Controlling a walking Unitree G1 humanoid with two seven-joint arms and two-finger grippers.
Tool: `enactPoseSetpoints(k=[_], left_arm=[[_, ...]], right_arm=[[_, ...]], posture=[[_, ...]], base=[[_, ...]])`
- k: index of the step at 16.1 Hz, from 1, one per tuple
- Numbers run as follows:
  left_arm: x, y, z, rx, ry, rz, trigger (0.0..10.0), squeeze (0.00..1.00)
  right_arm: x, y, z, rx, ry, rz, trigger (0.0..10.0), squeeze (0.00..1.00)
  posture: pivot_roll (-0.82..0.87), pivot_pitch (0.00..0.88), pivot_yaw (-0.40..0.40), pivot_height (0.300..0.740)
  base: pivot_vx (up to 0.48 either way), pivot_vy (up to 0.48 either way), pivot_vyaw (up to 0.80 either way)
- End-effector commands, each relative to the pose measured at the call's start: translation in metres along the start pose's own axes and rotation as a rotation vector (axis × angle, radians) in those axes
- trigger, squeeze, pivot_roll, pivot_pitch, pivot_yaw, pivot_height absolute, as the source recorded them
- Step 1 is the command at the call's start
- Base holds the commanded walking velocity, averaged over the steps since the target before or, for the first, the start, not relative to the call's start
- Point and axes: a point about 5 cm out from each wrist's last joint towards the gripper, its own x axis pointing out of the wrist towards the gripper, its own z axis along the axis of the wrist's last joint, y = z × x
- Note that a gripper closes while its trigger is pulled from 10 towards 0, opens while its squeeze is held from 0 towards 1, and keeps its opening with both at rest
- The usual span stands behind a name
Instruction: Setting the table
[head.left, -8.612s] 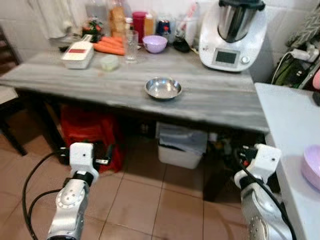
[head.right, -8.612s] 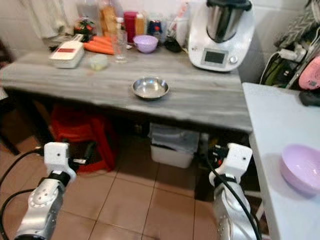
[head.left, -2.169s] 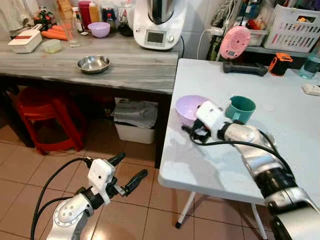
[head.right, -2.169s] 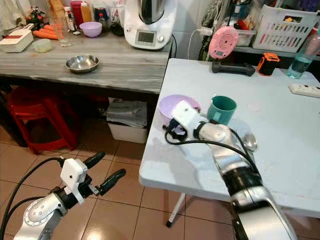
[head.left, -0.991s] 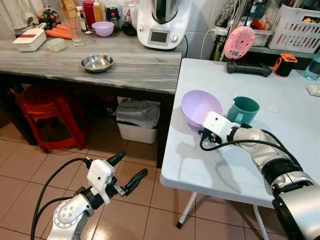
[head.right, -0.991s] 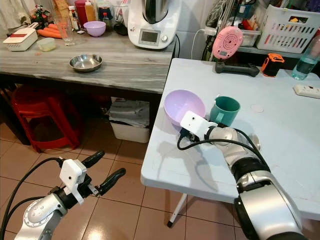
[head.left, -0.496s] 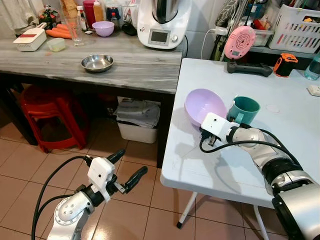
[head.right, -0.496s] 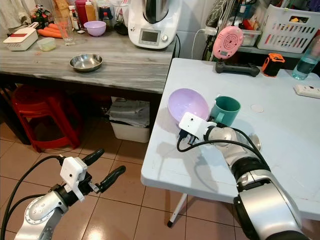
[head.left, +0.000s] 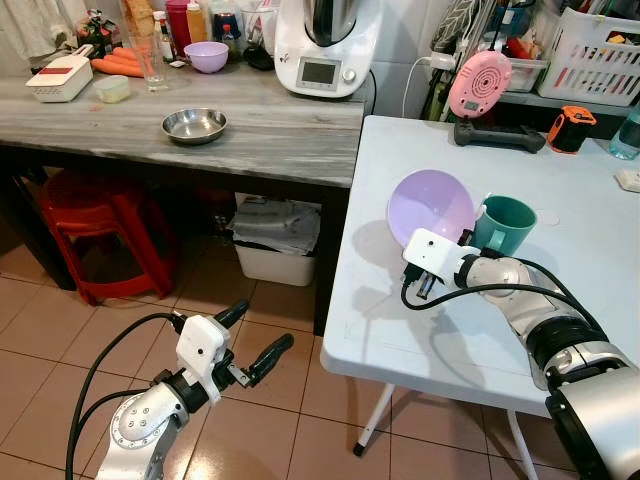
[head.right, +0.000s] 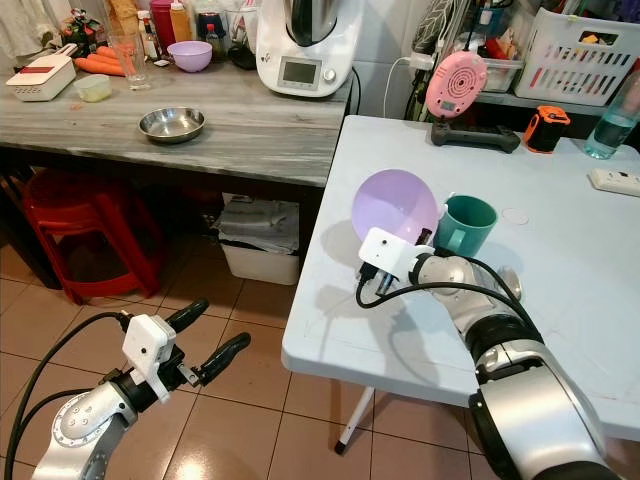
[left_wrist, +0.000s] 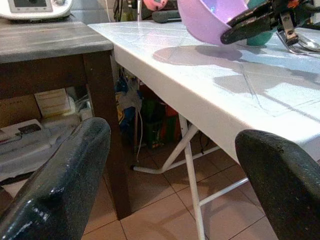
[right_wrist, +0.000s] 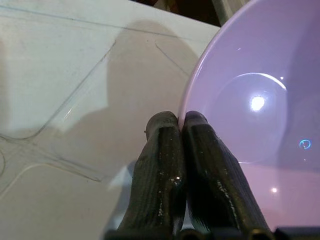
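- left gripper (head.left: 250, 336): held level at about table-top height, in front of the tables, fingers spread apart and grasping nothing; idle.
- metal bowl (head.left: 194, 125): on the grey counter (head.left: 120, 140), well away from both grippers; looks empty. a small purple bowl (head.left: 208, 57) stands further back among bottles.
- right gripper (right_wrist: 177, 122): fingers pinched tight on the near rim of the lilac bowl (head.left: 430, 207), one finger inside the rim, one outside.
- lilac bowl: lifted clear of the white table (head.left: 400, 330) and tilted, its opening turned toward the camera; its shadow lies on the tabletop below the gripper. nothing visible inside it.
- green cup (head.left: 504, 224): upright just right of the bowl, beside the gripper; whether it touches the bowl cannot be told, nor what it holds.
- step in hand, as a judgement: carrying the bowl to a place setting. the next move calls for levelling the bowl, keeping clear of the cup, and lowering it flat before letting go; a rim pinch may let it swing.
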Motion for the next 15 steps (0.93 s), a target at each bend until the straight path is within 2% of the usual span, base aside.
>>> enactPoseSetpoints(k=[1, 3, 4, 7, 9, 11, 12, 13, 15], left_arm=[[0.002, 0.002, 0.001, 0.019, -0.001, -0.001, 10.0, 0.0], [0.003, 0.002, 0.0, 0.018, -0.003, 0.004, 10.0, 0.0], [0.003, 0.004, 0.0, 0.028, -0.006, 0.033, 10.0, 0.0], [0.003, 0.018, -0.001, 0.033, -0.004, 0.177, 10.0, 0.0], [0.009, 0.039, 0.01, 0.025, -0.028, 0.372, 10.0, 0.0], [0.013, 0.046, 0.016, -0.013, -0.05, 0.456, 10.0, 0.0], [0.014, 0.046, 0.017, -0.011, -0.054, 0.456, 10.0, 0.0], [0.015, 0.046, 0.018, -0.013, -0.058, 0.457, 10.0, 0.0], [0.017, 0.045, 0.02, -0.025, -0.067, 0.46, 10.0, 0.0]], right_arm=[[-0.001, -0.01, 0.006, -0.035, -0.013, -0.019, 0.0, 0.0], [0.0, -0.011, 0.01, -0.042, -0.042, -0.034, 0.0, 0.0], [0.0, -0.011, 0.015, -0.034, -0.09, -0.055, 0.0, 0.0], [-0.001, -0.01, 0.028, 0.007, -0.204, -0.095, 0.0, 0.0], [-0.007, -0.012, 0.043, 0.109, -0.363, -0.213, 0.0, 0.0], [-0.014, -0.007, 0.05, 0.186, -0.43, -0.302, 0.0, 0.0], [-0.017, -0.005, 0.051, 0.208, -0.44, -0.334, 3.7, 0.0], [-0.021, -0.001, 0.052, 0.239, -0.461, -0.379, 10.0, 0.0], [-0.031, 0.007, 0.051, 0.329, -0.493, -0.483, 10.0, 0.0]], posture=[[0.05, 0.0, -0.028, 0.74], [0.05, 0.0, -0.031, 0.74], [0.05, 0.0, -0.033, 0.74], [0.05, 0.0, -0.035, 0.74], [0.04, 0.0, -0.036, 0.74], [0.03, 0.0, -0.039, 0.74], [0.03, 0.0, -0.037, 0.74], [0.02, 0.0, -0.039, 0.74], [0.02, 0.0, -0.039, 0.74]], base=[[0.0, 0.0, 0.0], [0.0, 0.0, 0.0], [0.0, 0.0, 0.0], [0.0, 0.0, 0.0], [0.0, 0.0, 0.0], [0.0, 0.0, 0.0], [0.0, 0.0, 0.0], [0.0, 0.0, 0.0], [0.0, 0.0, 0.0]])
